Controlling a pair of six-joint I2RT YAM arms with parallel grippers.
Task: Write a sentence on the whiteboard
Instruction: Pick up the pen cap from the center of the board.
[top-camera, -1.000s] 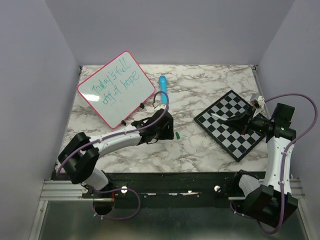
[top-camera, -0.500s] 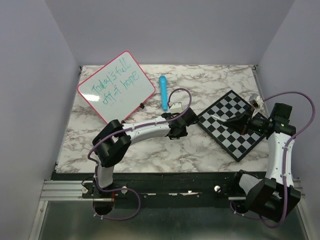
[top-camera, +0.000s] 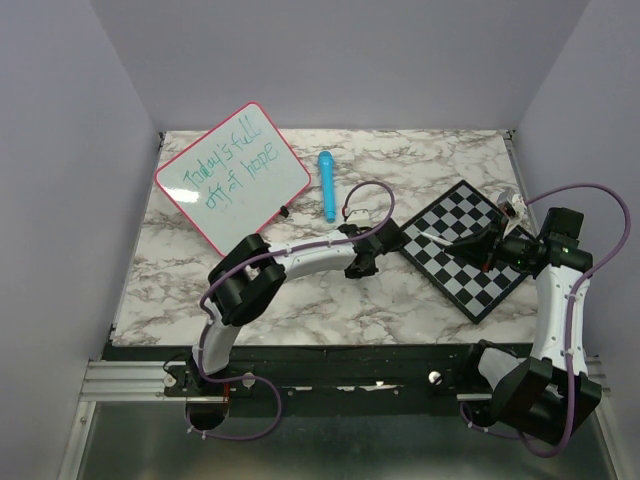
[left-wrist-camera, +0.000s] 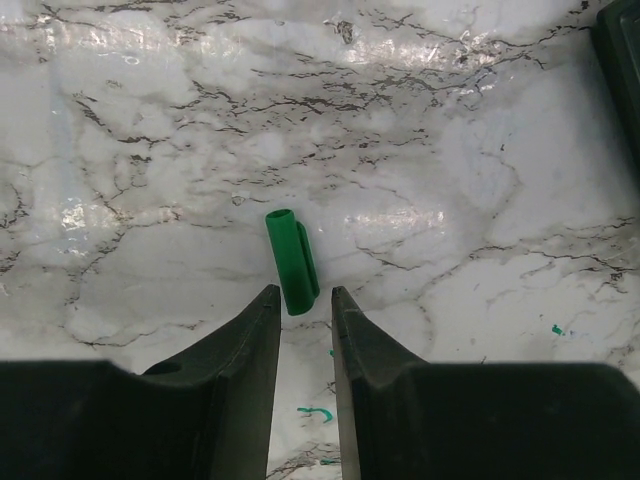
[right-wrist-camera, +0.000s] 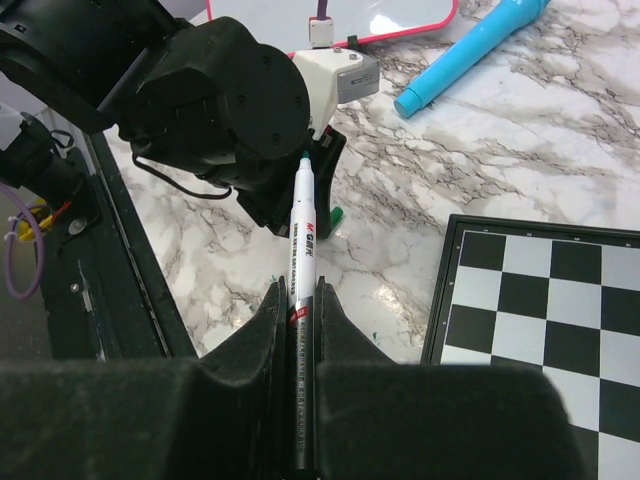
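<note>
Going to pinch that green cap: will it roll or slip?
Probably light and stiff: the green cap looks like small hard plastic. Its side clip should limit rolling, but the glossy marble table may let it skid. The left gripper straddles only its end, so it could pivot.

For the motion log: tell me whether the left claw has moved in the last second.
Yes. The left claw went right, away from the whiteboard, toward the chessboard's left corner.

Cropped edges and covered parts

The right wrist view crops the pink-rimmed white whiteboard (right-wrist-camera: 390, 18), the light-blue plastic marker (right-wrist-camera: 470, 50) and the black-and-white checkered board (right-wrist-camera: 560, 300); the rear of the white pen (right-wrist-camera: 300, 240) is buried between the fingers of the right gripper (right-wrist-camera: 298, 292); overhead, the left gripper (top-camera: 365, 265) covers the small green cap (left-wrist-camera: 290, 262).
</note>
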